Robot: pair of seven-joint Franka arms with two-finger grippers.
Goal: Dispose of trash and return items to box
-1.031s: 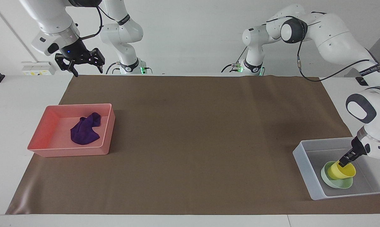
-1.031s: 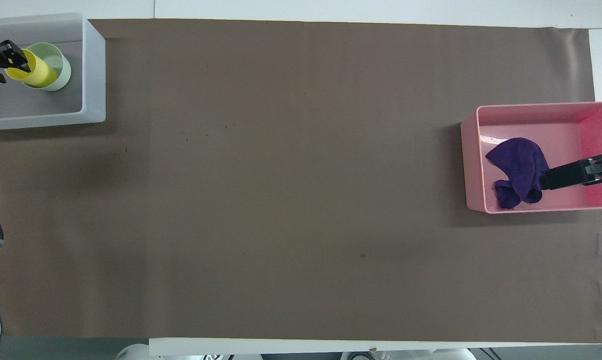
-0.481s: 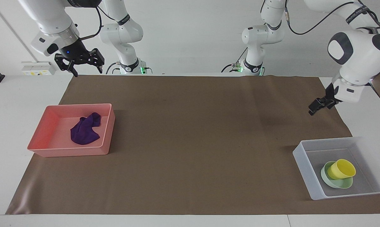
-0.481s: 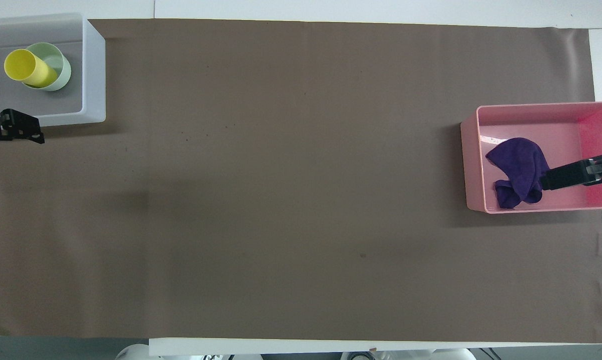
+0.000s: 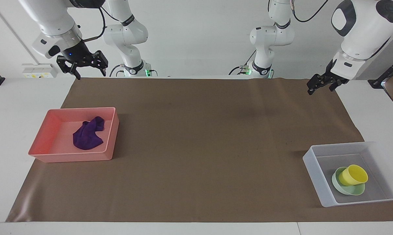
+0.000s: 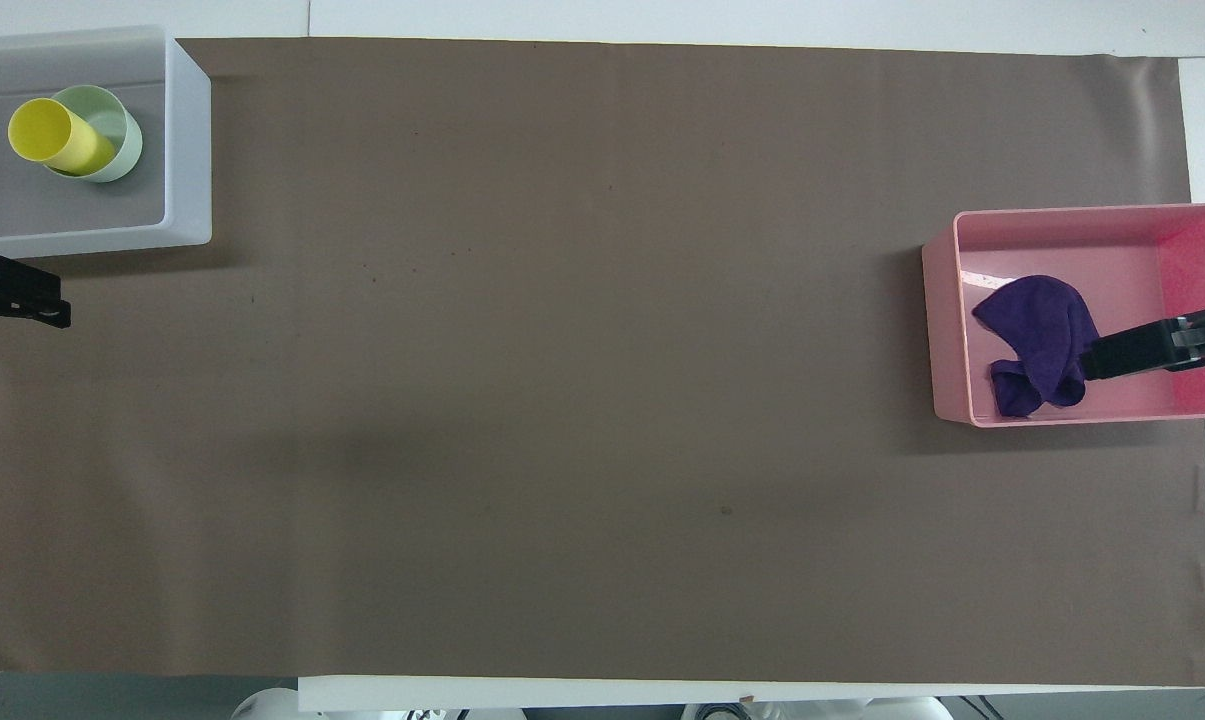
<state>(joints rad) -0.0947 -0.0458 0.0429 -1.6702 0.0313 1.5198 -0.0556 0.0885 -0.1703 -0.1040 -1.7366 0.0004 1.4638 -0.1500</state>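
Note:
The purple rag, the trash (image 5: 87,135) (image 6: 1037,335), lies crumpled inside the pink tray (image 5: 52,156) (image 6: 1062,222). The box (image 5: 313,171) (image 6: 188,150) stands at the left arm's end of the table. In it the yellow cup (image 5: 353,175) (image 6: 50,135) leans tilted in the mint-green bowl (image 5: 346,190) (image 6: 124,140). My left gripper (image 5: 319,90) (image 6: 32,300) hangs open and empty, high over the mat's edge. It is clear of the box. My right gripper (image 5: 90,73) is open and empty, raised well above the pink tray. One of its fingers (image 6: 1127,353) overlaps the rag's edge in the overhead view.
A brown mat (image 5: 196,147) (image 6: 582,380) covers the table between the pink tray and the box. Bare white table (image 5: 17,104) borders the mat at both ends.
My left gripper has let go of the yellow cup, risen out of the box and drawn back toward the robots. The cup stays leaning in the bowl. The right arm has hardly moved.

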